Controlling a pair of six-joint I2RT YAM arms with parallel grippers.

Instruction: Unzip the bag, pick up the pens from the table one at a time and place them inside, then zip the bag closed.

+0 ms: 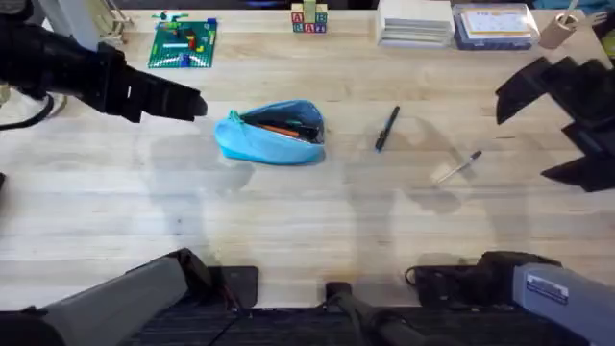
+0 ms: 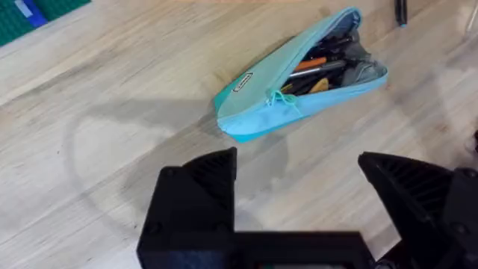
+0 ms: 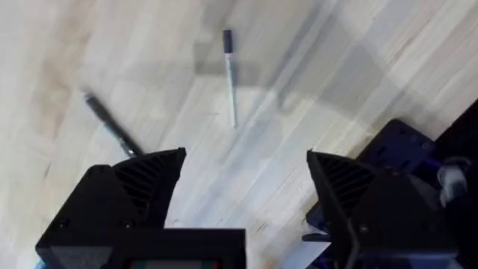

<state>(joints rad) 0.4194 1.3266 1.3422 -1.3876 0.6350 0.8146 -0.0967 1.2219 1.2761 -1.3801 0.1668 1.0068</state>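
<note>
The light blue bag [image 1: 274, 133] lies left of centre on the table [image 1: 288, 221], unzipped, with orange and dark pens showing inside [image 2: 299, 75]. A dark pen [image 1: 386, 128] [image 3: 112, 127] lies to the bag's right. Farther right rests a pale silvery pen [image 1: 458, 167] [image 3: 230, 75]. My left gripper [image 1: 183, 101] [image 2: 299, 194] hovers just left of the bag, open and holding nothing. My right gripper [image 1: 553, 130] [image 3: 246, 187] hangs open near the right edge, to the right of the silvery pen, also holding nothing.
A green brick baseplate [image 1: 184, 44] sits at the back left, letter blocks [image 1: 308, 19] at the back centre. A white stack [image 1: 413, 21] and a blue-lidded box [image 1: 493, 26] stand at the back right. Bare wood lies in front of the bag.
</note>
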